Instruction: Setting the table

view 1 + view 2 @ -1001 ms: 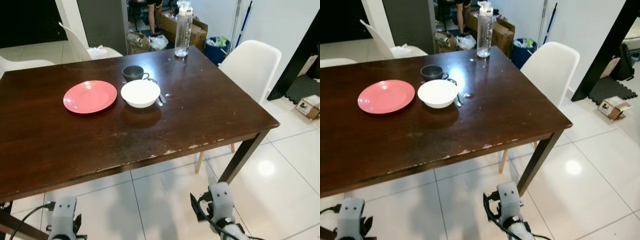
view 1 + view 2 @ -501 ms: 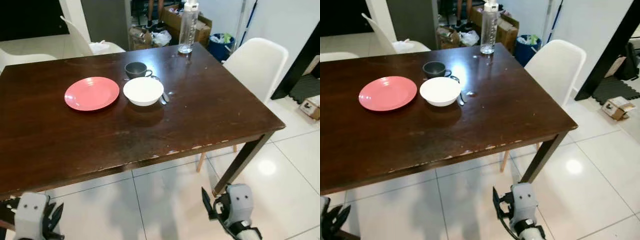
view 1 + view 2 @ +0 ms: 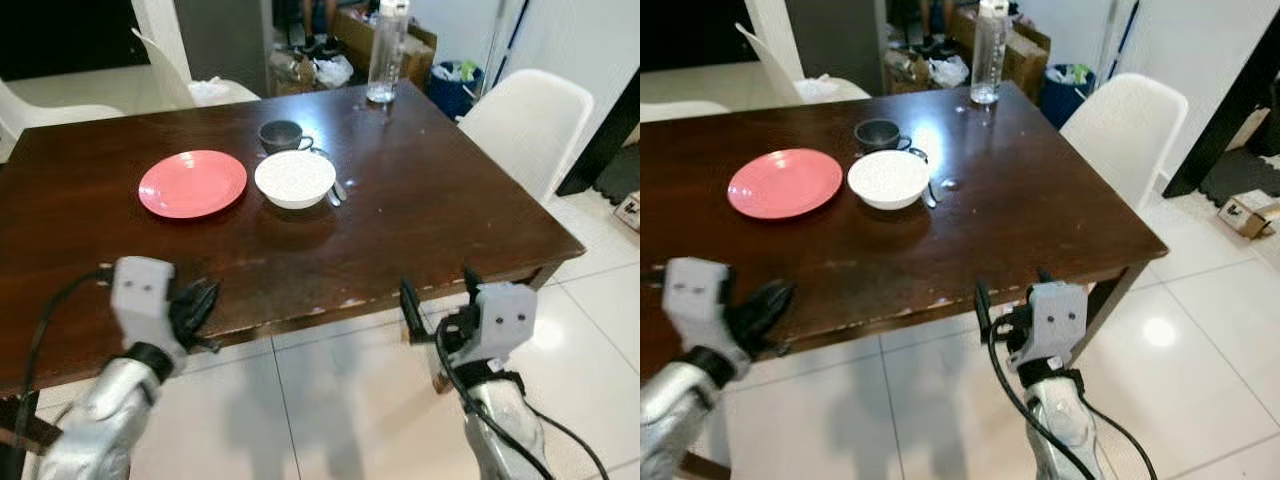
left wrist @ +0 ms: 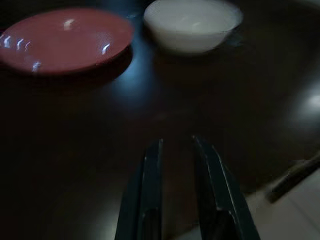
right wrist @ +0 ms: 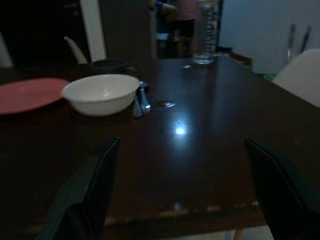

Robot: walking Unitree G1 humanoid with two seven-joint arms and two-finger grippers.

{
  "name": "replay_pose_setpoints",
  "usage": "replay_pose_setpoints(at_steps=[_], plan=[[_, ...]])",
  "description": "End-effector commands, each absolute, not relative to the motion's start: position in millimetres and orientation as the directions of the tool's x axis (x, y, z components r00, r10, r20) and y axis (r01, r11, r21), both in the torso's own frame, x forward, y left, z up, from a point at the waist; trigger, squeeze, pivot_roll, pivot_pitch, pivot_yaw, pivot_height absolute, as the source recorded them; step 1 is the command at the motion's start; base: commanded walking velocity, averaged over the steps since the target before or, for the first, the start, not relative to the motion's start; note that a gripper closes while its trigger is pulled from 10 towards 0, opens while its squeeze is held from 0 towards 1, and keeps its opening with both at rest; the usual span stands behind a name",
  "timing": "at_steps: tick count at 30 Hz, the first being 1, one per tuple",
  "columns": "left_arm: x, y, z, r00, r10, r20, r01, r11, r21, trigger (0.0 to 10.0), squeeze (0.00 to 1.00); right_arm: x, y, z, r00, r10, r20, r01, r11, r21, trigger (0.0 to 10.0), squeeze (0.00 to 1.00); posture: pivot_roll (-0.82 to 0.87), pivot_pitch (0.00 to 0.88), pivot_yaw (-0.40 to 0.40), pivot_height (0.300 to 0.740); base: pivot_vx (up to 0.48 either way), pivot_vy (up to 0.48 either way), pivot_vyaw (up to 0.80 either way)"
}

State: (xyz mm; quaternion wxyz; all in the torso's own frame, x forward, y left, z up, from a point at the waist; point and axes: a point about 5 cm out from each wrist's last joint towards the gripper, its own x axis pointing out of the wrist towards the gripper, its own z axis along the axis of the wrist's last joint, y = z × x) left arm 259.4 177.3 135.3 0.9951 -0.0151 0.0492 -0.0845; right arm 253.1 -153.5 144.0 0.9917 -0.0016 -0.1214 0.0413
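Two end effectors are raised at the near edge of the dark wooden worktop point(image 3: 420, 220), and nothing is held by either. The left end effector point(image 3: 200, 305) is seen just over the near edge with its fingers point(image 4: 150, 195) close together, a narrow gap left between them, and it is aimed toward the dishes. The right end effector point(image 5: 182, 187) is held lower, in front of the worktop edge, with its fingers spread wide, probably so that a grasp can be made soon. The dishes are grouped well apart from both, toward the far side: a pink plate point(image 3: 192, 183), a white bowl point(image 3: 295, 178) just beside it, a dark cup point(image 3: 281, 134) behind the bowl, and metal cutlery point(image 5: 140, 101) lying against the bowl on its right. A clear water bottle point(image 3: 383, 55) is standing near the far edge. The grouping suggests that the dishes are not yet laid out at a seat, so the task is judged to be at its beginning.
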Motion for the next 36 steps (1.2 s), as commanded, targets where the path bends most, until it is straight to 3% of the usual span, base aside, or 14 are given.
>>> replay_pose_setpoints(at_steps=[1, 6, 8, 11, 14, 15, 19, 24, 36], plan=[[262.3, 181.1, 121.8, 0.981, -0.108, -0.158, 0.107, 0.994, -0.020, 10.0, 0.00, 255.8, -152.5, 139.2, 0.977, 0.053, 0.208, -0.057, 0.998, 0.011, 10.0, 0.00, -0.11, 0.002, 0.094, 0.740, 0.000, 0.000, 0.00], [274.6, 176.3, 115.2, 0.983, -0.013, -0.185, -0.011, 0.992, -0.128, 10.0, 0.00, 261.6, -151.4, 139.8, 0.981, 0.022, 0.190, -0.030, 0.999, 0.036, 10.0, 0.00, -0.12, 0.000, 0.079, 0.740, 0.000, 0.000, 0.00], [280.1, 184.7, 114.3, 0.975, 0.084, -0.205, -0.138, 0.954, -0.267, 10.0, 0.00, 262.6, -156.5, 138.2, 0.985, 0.022, 0.173, -0.026, 0.999, 0.021, 10.0, 0.00, -0.12, 0.000, 0.071, 0.740, 0.000, 0.000, 0.00], [283.2, 196.7, 111.1, 0.967, 0.149, -0.206, -0.192, 0.959, -0.210, 10.0, 0.00, 265.1, -157.5, 135.0, 0.987, 0.055, 0.152, -0.056, 0.998, -0.002, 10.0, 0.00, -0.13, 0.000, 0.064, 0.740, 0.000, 0.000, 0.00], [283.9, 200.2, 109.9, 0.972, 0.139, -0.188, -0.160, 0.982, -0.101, 10.0, 0.00, 266.5, -155.0, 129.6, 0.988, 0.096, 0.124, -0.097, 0.995, -0.003, 10.0, 0.00, -0.13, 0.000, 0.060, 0.740, 0.000, 0.000, 0.00], [284.7, 197.3, 109.3, 0.983, 0.081, -0.165, -0.080, 0.997, 0.013, 10.0, 0.00, 267.8, -152.0, 123.5, 0.987, 0.129, 0.093, -0.130, 0.992, 0.000, 10.0, 0.00, -0.13, 0.000, 0.053, 0.740, 0.000, 0.000, 0.00], [284.9, 189.9, 111.1, 0.990, 0.013, -0.143, -0.005, 0.998, 0.059, 10.0, 0.00, 268.2, -147.2, 116.2, 0.983, 0.176, 0.060, -0.176, 0.984, -0.011, 10.0, 0.00, -0.14, 0.000, 0.044, 0.740, 0.000, 0.000, 0.00], [282.6, 180.0, 112.2, 0.991, -0.007, -0.132, 0.005, 1.000, -0.016, 10.0, 0.00, 267.2, -144.2, 115.6, 0.979, 0.197, 0.058, -0.197, 0.980, -0.008, 10.0, 0.00, -0.15, 0.000, 0.035, 0.740, 0.000, 0.000, 0.00], [285.1, 157.4, 117.1, 0.994, -0.091, -0.060, 0.088, 0.995, -0.050, 10.0, 0.00, 271.4, -146.0, 116.3, 0.976, 0.207, 0.062, -0.207, 0.978, -0.008, 10.0, 0.00, -0.16, 0.000, 0.013, 0.740, 0.000, 0.000, 0.00]])
